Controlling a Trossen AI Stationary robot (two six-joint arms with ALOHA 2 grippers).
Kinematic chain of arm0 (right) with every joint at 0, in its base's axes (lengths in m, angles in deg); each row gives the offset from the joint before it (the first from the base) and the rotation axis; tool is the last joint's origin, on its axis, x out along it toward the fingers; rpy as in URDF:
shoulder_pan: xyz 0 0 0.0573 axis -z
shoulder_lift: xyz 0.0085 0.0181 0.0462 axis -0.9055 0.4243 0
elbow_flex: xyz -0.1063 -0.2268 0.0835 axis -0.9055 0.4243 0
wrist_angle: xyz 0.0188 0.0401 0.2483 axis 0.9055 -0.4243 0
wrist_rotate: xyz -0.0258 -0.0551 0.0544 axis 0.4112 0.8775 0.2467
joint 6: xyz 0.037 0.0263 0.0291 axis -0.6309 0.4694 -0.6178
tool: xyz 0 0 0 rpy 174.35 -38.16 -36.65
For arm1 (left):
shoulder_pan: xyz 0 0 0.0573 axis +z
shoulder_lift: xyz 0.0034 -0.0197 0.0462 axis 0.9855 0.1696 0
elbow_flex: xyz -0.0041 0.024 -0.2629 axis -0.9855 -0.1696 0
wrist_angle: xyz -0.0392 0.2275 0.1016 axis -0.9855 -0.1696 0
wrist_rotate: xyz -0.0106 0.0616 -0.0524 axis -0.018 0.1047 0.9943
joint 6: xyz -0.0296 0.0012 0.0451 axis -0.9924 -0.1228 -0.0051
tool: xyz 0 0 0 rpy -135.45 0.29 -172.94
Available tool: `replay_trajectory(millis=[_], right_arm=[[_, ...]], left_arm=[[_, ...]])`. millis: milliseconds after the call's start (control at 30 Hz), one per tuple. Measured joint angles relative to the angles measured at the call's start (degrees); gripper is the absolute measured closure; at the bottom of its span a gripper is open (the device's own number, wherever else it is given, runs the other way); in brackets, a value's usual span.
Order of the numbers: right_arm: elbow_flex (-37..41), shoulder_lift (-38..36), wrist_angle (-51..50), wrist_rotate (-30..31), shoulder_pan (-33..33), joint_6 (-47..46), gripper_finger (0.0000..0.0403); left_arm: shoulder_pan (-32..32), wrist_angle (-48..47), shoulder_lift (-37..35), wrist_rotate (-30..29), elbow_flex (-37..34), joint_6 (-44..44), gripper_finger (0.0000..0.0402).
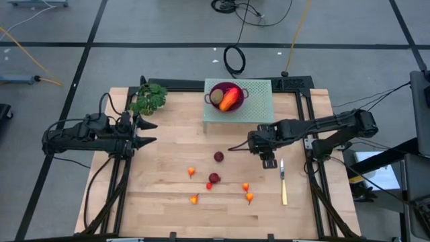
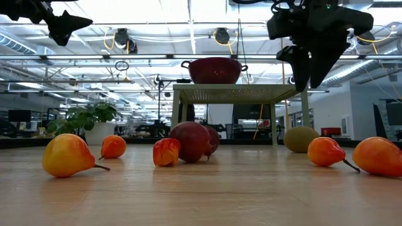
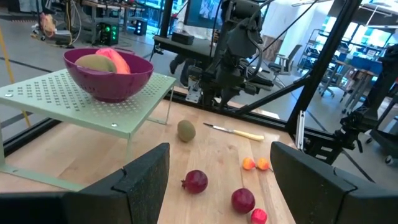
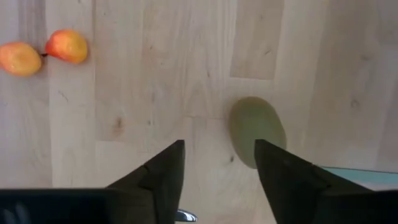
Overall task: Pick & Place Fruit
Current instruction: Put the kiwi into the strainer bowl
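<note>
The right tool [image 4: 217, 165] hangs parted and empty above the worktop [image 4: 124, 106], a brownish-green oval [image 4: 256, 129] lying free beneath its jaws.

Grey tiled floor [image 1: 168, 27] with cables; open workshop, ceiling lights [image 2: 122, 37], desks, office chairs [image 3: 287, 59].

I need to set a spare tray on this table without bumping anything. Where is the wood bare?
Bare wood lies between the left tool and the dark red balls, and along the near edge left of the small orange-red pears. It is crowded mid-table among the fruit, and on the right around the right tool and knife.
</note>
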Motion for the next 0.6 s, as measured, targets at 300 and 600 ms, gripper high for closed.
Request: replay_trajectory(millis=[300,600], right_arm=[[0.0,0.0,0.04,0.11,1.29,0.38,0.0155],[0.0,-0.01,0.85,0.17,2.99,3.13,0.0131]], left_arm=[[0.01,-0.02,0.0,0.0,0.0,-0.45,0.0128],[0.0,-0.09,0.0,0.0,0.0,-0.58,0.0128]])
